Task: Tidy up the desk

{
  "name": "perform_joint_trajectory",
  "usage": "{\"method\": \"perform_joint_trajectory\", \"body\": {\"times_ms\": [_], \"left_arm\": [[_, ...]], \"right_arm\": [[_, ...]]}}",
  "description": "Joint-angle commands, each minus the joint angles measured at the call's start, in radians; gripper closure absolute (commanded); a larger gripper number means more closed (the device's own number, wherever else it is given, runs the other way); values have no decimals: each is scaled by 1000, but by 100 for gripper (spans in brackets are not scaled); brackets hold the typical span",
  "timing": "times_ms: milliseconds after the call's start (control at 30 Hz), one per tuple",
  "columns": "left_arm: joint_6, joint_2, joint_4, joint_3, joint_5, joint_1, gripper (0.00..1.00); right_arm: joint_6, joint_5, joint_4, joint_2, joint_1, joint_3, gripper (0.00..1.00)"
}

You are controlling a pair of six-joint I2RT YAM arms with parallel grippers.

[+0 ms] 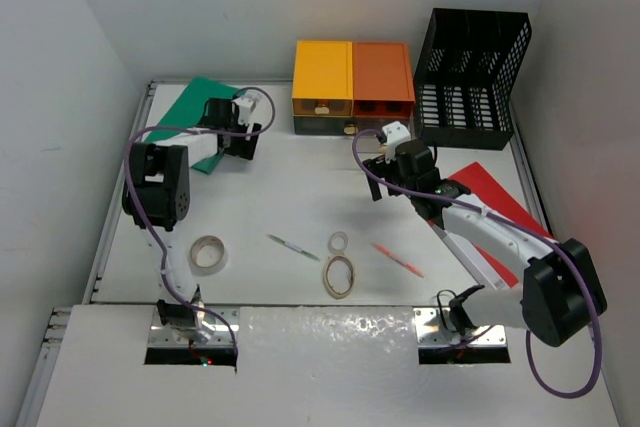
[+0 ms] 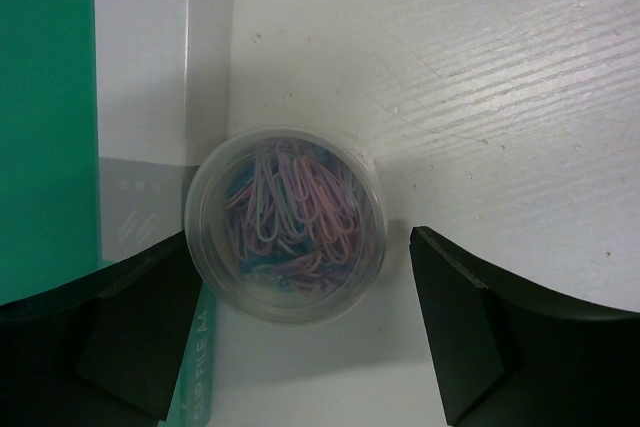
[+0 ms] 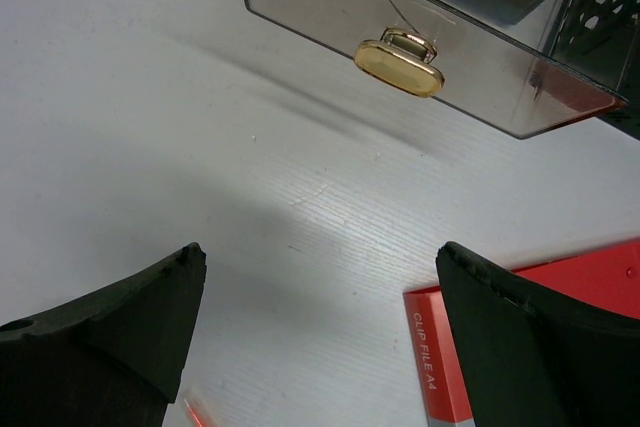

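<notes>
The white desk (image 1: 300,187) carries loose stationery. In the left wrist view a clear round tub of coloured paper clips (image 2: 285,232) stands between the fingers of my left gripper (image 2: 300,237), which is open. Its left finger is at the tub's wall and a gap shows on the right side. From above, that gripper (image 1: 238,145) sits at the back left by a green clip file (image 1: 200,102), and the tub is hidden under it. My right gripper (image 1: 378,165) hangs open and empty over bare desk, in front of a smoky drawer with a gold handle (image 3: 400,59).
Yellow (image 1: 322,77) and orange (image 1: 383,75) drawer boxes and a black mesh organizer (image 1: 470,72) line the back. A red clip file (image 1: 500,197) lies at the right. Near the front lie a tape roll (image 1: 208,252), a green pen (image 1: 293,247), a red pen (image 1: 397,259) and two rings (image 1: 339,273).
</notes>
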Motion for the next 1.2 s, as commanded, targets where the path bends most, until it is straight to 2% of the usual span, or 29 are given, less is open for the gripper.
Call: {"method": "perform_joint_trajectory", "body": {"times_ms": [0,167,433,533,833,900,1033,1133,1167], "left_arm": [[-19,2,58,26,-12,-4,21],[-20,-11,76,23,-15,-4,24],[-28,-22,86,24,11,-4,40],[-25,-22,83,26,22,-4,58],[38,-44,18,26,101,-4,100],[70,-86,-6,14,135,-4,100],[275,-223,-91,-61,227,-10,100],[473,-368,-230,-116,363,-16,100],[513,-443,-305,-126,412,-24,100]], "right_arm": [[-12,19,20,-7,6,4,6],[-9,19,18,4,5,7,6],[-8,18,4,19,5,14,6],[-11,19,1,15,6,14,6],[-29,-11,-5,-4,6,16,5],[-47,-46,1,-16,6,13,5],[-153,-247,34,-79,6,-13,6],[-225,-384,57,-134,5,-38,6],[-239,-484,57,-143,6,-44,6]]}}
